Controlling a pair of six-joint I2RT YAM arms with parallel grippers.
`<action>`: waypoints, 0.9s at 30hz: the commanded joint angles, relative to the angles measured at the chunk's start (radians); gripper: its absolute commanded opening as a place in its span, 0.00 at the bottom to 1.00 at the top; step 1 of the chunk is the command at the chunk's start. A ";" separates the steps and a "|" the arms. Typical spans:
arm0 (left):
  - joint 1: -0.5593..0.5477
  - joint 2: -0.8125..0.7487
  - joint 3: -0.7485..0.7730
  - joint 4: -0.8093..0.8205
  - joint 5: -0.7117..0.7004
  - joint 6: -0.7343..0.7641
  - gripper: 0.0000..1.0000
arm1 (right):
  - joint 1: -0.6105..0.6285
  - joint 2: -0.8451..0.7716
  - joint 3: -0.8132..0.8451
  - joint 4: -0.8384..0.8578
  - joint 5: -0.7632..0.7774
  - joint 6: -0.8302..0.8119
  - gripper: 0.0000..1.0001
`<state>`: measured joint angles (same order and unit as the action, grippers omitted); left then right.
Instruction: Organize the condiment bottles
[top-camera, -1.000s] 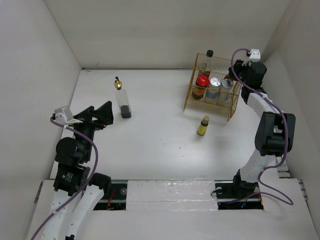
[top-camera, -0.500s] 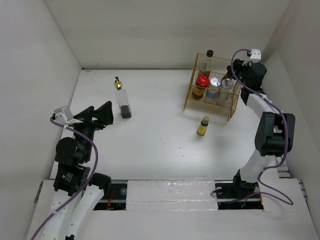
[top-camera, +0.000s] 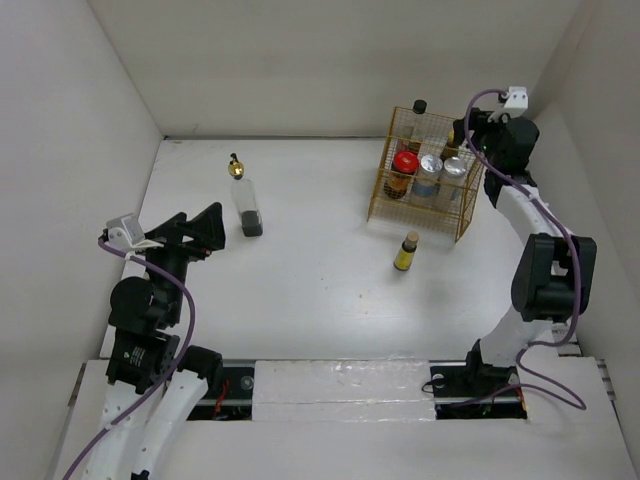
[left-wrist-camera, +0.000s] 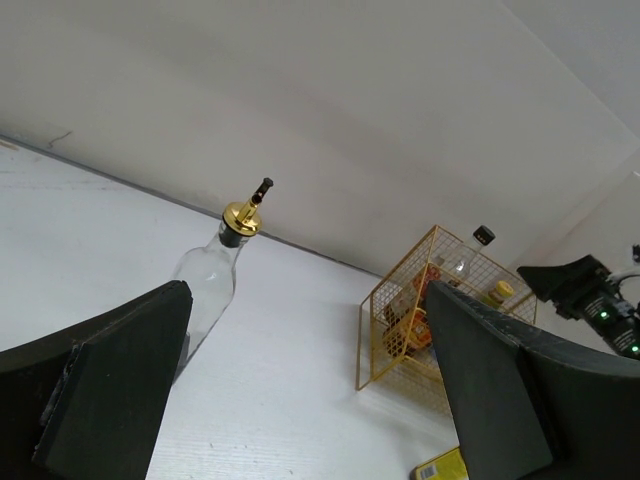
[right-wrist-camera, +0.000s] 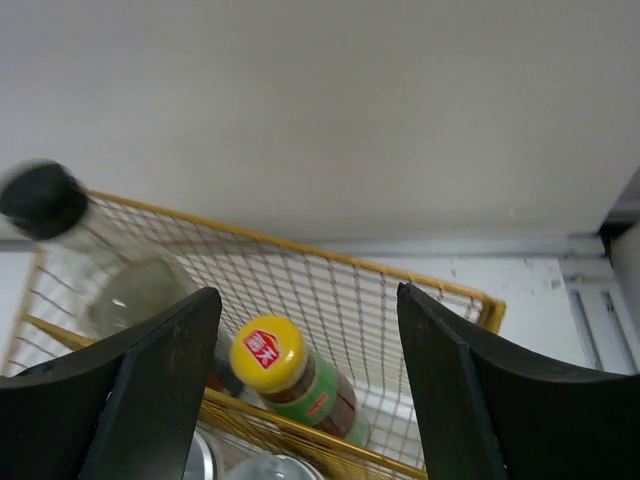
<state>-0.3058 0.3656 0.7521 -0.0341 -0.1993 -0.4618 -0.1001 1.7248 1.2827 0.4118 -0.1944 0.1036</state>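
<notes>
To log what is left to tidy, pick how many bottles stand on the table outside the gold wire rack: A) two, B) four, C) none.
A: only the gold-topped clear bottle and the small yellow bottle stand outside the rack.

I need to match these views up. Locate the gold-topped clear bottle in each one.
Top external: the gold-topped bottle is left of centre, well apart from the wire rack on the right.
Left wrist: the bottle is left of centre, with the rack to its right.
Right wrist: the bottle is not in it; the rack fills the lower part.
Shared landmark: the wire rack.
</notes>
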 joint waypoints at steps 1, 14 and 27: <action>0.002 -0.008 -0.007 0.054 -0.006 0.003 1.00 | 0.046 -0.138 0.113 0.024 -0.028 -0.048 0.77; 0.002 -0.017 0.004 0.043 -0.049 0.003 1.00 | 0.514 -0.076 0.193 -0.053 -0.453 -0.125 0.14; 0.011 -0.036 0.004 0.033 -0.052 -0.006 1.00 | 0.863 0.375 0.571 -0.102 -0.423 -0.196 0.86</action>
<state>-0.2993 0.3481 0.7521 -0.0353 -0.2523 -0.4633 0.7883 2.0583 1.7222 0.2749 -0.6472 -0.0746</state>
